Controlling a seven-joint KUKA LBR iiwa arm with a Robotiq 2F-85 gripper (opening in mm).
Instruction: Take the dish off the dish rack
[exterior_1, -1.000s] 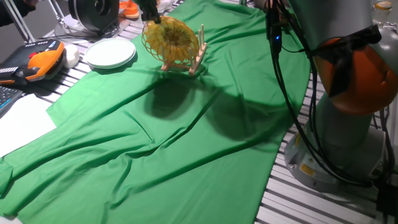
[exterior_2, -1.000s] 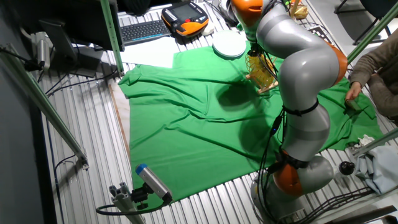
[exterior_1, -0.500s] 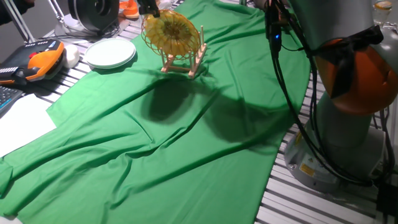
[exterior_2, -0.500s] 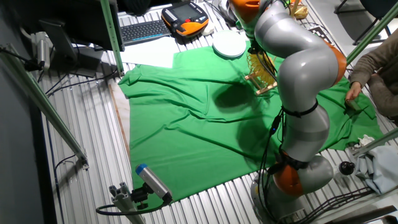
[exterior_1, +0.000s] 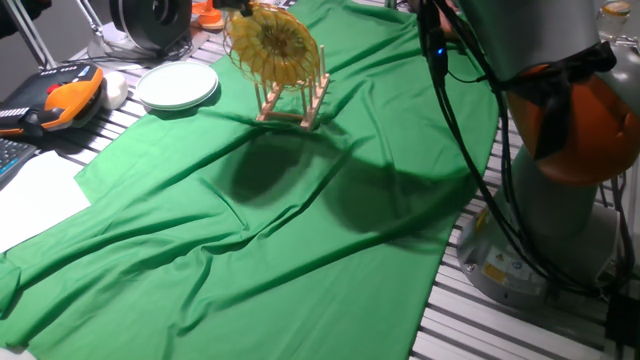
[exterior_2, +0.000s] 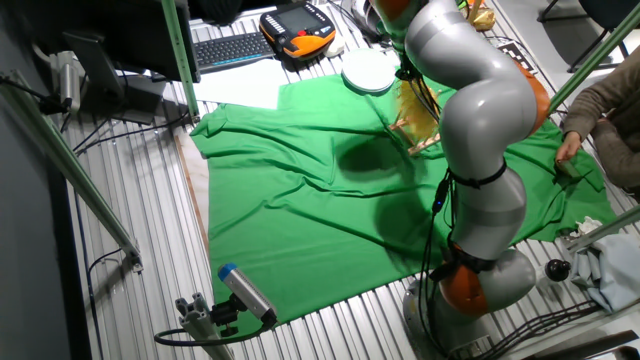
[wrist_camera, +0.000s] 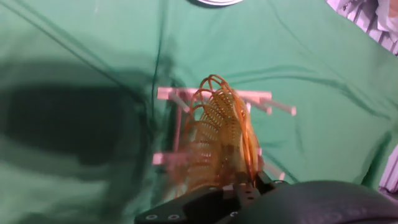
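Above the green-draped worktop (exterior_1: 300, 230), the fingers (wrist_camera: 239, 186), pinching the dish (exterior_1: 270, 45) at its rim, have raised it higher; it seems nearly clear of the dish rack (exterior_1: 292, 102).

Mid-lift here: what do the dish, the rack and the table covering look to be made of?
The round golden-yellow woven dish looks like wicker or rattan: open looped weave, see-through. The small pale pegged rack looks like unfinished wood: matte dowels and slats. The green covering looks like soft matte cloth, with folds and wrinkles.
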